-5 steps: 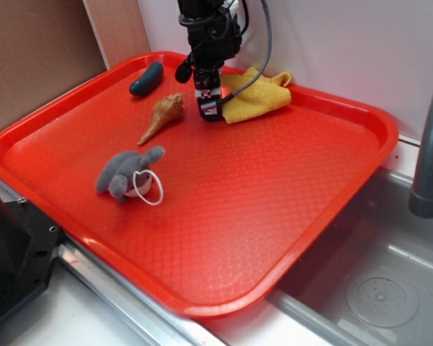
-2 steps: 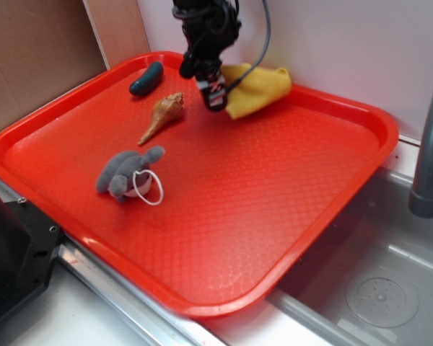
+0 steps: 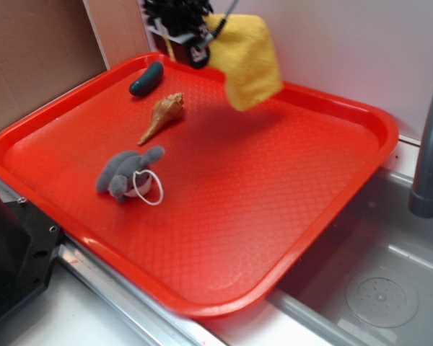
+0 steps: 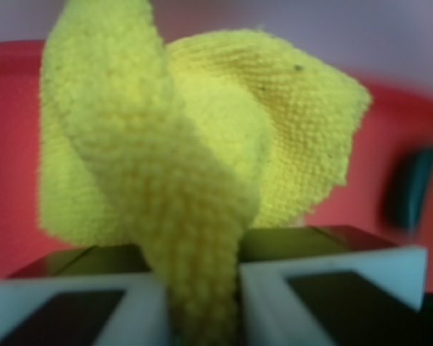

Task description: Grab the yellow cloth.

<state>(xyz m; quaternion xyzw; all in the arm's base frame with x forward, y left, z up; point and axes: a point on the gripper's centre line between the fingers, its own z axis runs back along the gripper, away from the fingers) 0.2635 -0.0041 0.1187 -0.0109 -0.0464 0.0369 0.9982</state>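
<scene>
Exterior and wrist views. The black robot gripper (image 3: 191,45), at the far edge of the scene, has its fingers (image 4: 115,303) clamped on a bunched fold of the mustard-yellow terry cloth (image 3: 247,61), which hangs clear above the far part of the red plastic tray (image 3: 325,202) and casts a soft shadow on its textured floor. In the wrist view the nubby cloth (image 4: 202,158) fills the frame, pinched between the two pale finger pads. On the tray's far left lie a dark teal oblong object (image 3: 146,78) and, just nearer, a tan spiral seashell (image 3: 162,115). A grey plush toy with a white ring (image 3: 130,175) rests at near left. A grey metal sink (image 3: 375,288) and faucet column (image 3: 429,151) stand at right.
</scene>
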